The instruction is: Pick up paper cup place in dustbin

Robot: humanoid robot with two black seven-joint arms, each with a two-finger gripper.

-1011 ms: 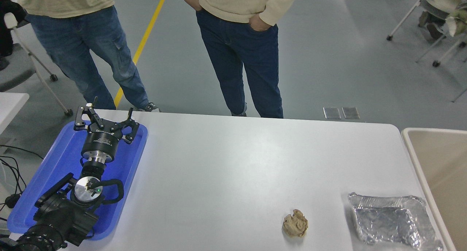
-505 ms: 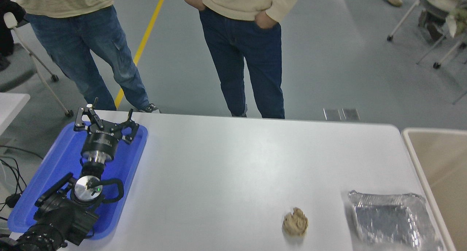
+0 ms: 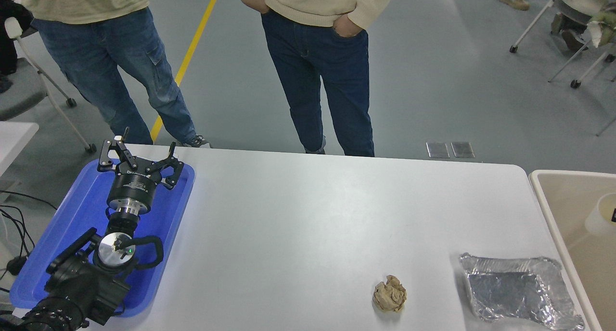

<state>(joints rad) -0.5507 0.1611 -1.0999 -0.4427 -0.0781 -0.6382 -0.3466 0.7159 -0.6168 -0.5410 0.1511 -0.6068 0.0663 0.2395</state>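
The white paper cup [image 3: 600, 217] hangs at the picture's right edge, over the inside of the beige dustbin [image 3: 546, 201]. A dark sliver of my right gripper [image 3: 613, 215] touches the cup at the very edge; the rest of that arm is out of view. The cup looks held above the bin's floor, with a shadow below it. My left gripper [image 3: 144, 150] is parked over the blue tray [image 3: 168, 215] at the lower left, open and empty.
A crumpled brown paper ball [image 3: 390, 295] and a crinkled foil tray [image 3: 517, 290] lie near the table's front right. Two people in jeans [image 3: 322, 81] stand at the far side. Chairs stand on the floor at the back right.
The paper cup has come into view from the right edge, over the dustbin, with a sliver of the right gripper. The left arm has not moved.
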